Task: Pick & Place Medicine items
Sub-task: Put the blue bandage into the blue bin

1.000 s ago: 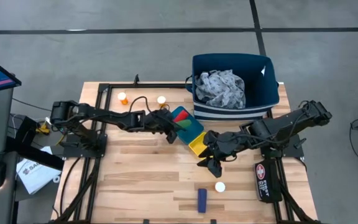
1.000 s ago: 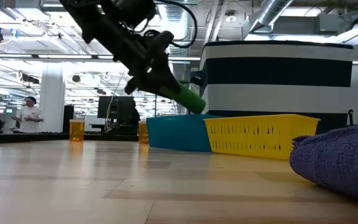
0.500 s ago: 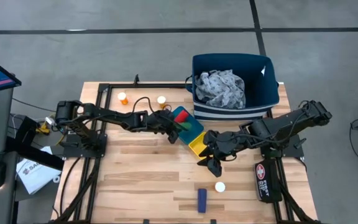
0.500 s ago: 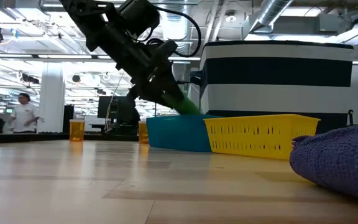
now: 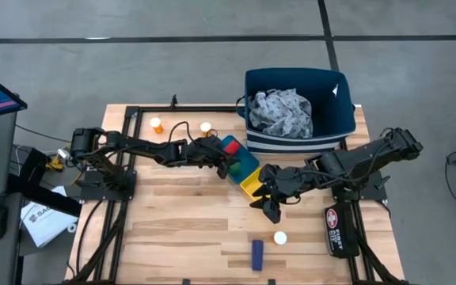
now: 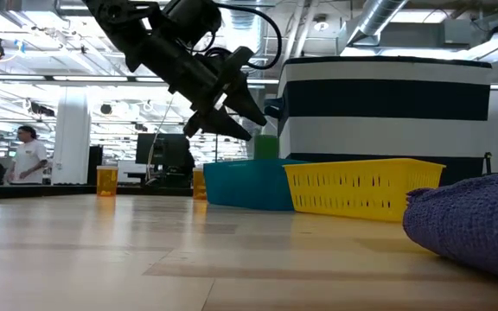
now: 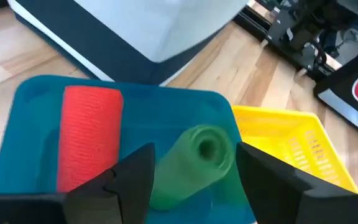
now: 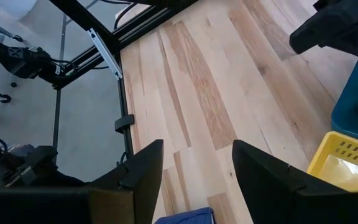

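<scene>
A green roll (image 7: pixel 197 158) lies in the blue tray (image 7: pixel 36 106) beside a red roll (image 7: pixel 89 137); both rolls rest on the tray floor. My left gripper (image 5: pixel 226 162) hangs open just above the green roll (image 6: pixel 266 147), one finger on either side of it, apart from it. My right gripper (image 5: pixel 270 207) is open and empty, well above the table near the yellow tray (image 5: pixel 252 184). Two orange bottles (image 5: pixel 157 124) (image 5: pixel 206 127) stand at the far left. A white-capped bottle (image 5: pixel 280 237) and a blue roll (image 5: pixel 256 253) sit near the front edge.
A dark blue bin (image 5: pixel 295 134) holding a grey patterned cloth (image 5: pixel 283 111) stands at the far right, right behind the trays. A black pouch with a red and white badge (image 5: pixel 336 228) lies at the right. Bare wood lies left of the blue roll. People show far behind the table.
My left gripper has stayed over the blue tray, then opened and let go of the green roll. The roll has dropped from the fingers into the blue tray beside the red roll.
</scene>
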{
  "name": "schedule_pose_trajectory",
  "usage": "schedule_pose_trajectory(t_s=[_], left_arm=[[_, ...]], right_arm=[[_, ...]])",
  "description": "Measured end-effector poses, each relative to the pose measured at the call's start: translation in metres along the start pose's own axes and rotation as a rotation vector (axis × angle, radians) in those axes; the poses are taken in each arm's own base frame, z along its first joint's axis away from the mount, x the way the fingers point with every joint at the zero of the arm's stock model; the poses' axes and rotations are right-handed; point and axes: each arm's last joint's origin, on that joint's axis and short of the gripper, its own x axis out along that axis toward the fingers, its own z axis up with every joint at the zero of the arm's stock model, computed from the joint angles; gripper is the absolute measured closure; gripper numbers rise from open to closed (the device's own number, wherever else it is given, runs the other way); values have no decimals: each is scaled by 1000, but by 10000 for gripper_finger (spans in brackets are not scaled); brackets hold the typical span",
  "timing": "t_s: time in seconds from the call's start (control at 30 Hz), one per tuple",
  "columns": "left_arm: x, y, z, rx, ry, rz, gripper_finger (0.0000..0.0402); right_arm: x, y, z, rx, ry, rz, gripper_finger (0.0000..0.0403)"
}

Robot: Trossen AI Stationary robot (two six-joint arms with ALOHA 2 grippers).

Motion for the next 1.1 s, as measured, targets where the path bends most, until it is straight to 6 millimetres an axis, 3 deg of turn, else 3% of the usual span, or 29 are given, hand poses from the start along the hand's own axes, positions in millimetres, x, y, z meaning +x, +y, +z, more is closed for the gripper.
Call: schedule_pose_trajectory(t_s=[0.2, 0.43, 0.7, 0.9, 1.1], left_arm=[[-2, 2, 7, -33, -36, -6, 198], [-25, -2, 22, -9, -70, -47, 202], [-92, -14, 46, 70, -124, -151, 201], [-146, -17, 58, 34, -212, -226, 198], [-179, -19, 65, -6, -291, -298, 198]], right_arm=[[0, 0, 0, 11, -5, -7, 214], [0, -3, -3, 38, 20, -45, 214], [0, 0, -23, 158, 127, -77, 214], [13, 9, -53, 376, 161, -38, 214], [29, 33, -91, 599, 206, 70, 214]])
